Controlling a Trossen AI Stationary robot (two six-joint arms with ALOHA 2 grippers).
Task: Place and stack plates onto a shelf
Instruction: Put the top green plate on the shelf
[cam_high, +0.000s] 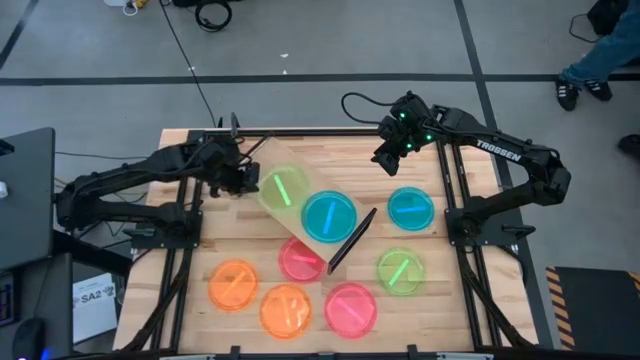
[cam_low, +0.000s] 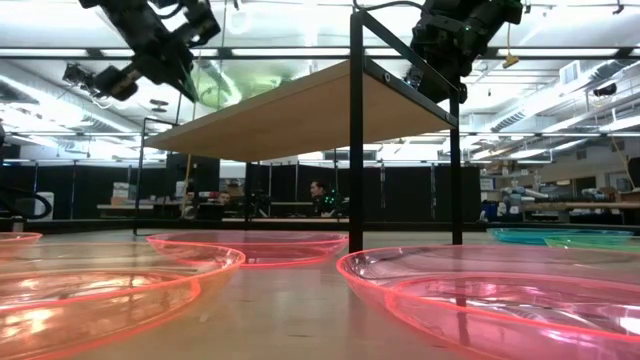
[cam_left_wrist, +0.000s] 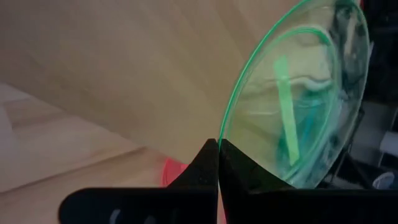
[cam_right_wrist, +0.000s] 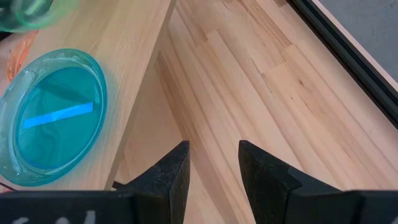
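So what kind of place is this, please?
Probably a robotics lab or workshop: two dark robot arms are mounted at a slatted wooden table, cables cross the grey floor, and the low view shows long workbenches under ceiling strip lights.

Free tabletop (cam_high: 470, 160) beside shelf (cam_high: 300, 215).

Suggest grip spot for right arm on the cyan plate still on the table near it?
Probably the raised rim of that cyan plate, pinched from above at the edge nearest the open right gripper. It lies flat on the tabletop, so only its upturned lip gives the fingers purchase.
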